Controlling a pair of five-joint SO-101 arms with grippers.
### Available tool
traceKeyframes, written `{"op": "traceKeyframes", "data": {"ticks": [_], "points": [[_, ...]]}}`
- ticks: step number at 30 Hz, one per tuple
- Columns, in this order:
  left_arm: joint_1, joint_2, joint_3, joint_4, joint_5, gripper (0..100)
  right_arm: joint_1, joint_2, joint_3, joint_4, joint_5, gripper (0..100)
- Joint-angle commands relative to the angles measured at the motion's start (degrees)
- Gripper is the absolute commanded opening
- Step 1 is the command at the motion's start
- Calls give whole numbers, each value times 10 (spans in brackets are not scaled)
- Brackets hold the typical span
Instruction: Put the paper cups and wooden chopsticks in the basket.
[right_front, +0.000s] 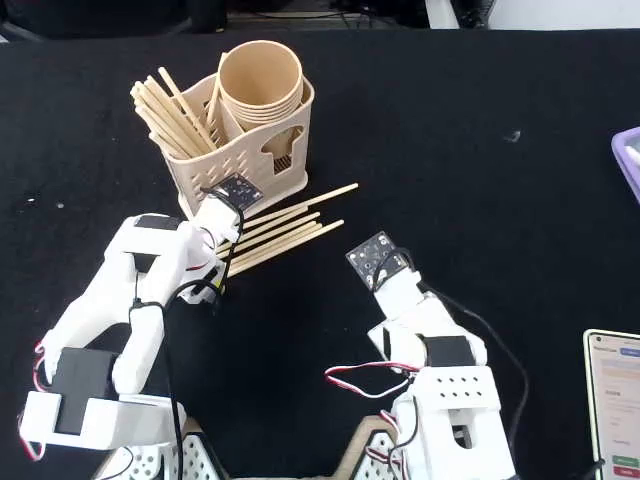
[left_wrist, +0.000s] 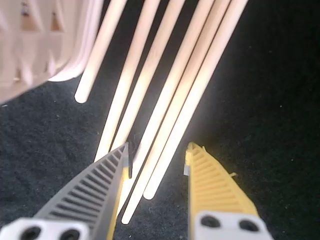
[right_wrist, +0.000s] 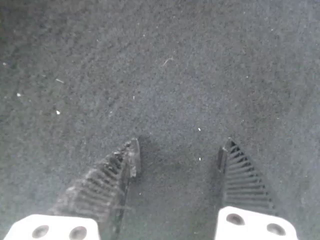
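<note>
On the black table a pale slotted basket stands toward the far side. One of its compartments holds a nested stack of paper cups, and the other holds a leaning bundle of chopsticks. Several loose chopsticks lie flat on the cloth just in front of the basket, slightly fanned, with their near ends under the left arm.

The cups look finished, so I judge the step in hand to be collecting these last sticks. The left gripper hangs low over them, its jaws partly open and straddling the ends of a few. The next move calls for sinking to the cloth, closing squarely, lifting, and tipping the sticks upright into the chopstick compartment.

The right gripper is spread wide over bare cloth, well apart from the sticks. They are thin, round, smooth pale wood with blunt ends, and probably roll or slip easily.
</note>
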Motion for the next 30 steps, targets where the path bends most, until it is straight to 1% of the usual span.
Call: {"op": "traceKeyframes", "data": {"ticks": [1,5,13,15,21,25,27,30], "points": [[5,6,-19,-9,7,181,7,-13,-1,-9,1,254],[1,6,-15,-8,8,182,7,-13,-1,-9,1,254],[-44,7,-15,-4,4,183,7,-13,-1,-9,1,254],[-44,7,-12,-4,2,183,7,-13,-1,-9,1,254],[-35,7,4,-4,-37,178,7,-13,-1,-9,1,254],[-17,4,27,-4,-37,174,7,-13,-1,-9,1,254],[-5,0,37,-4,-37,139,7,-13,-1,-10,1,254],[6,0,41,-3,-37,55,7,-13,-1,-10,1,254]]}}
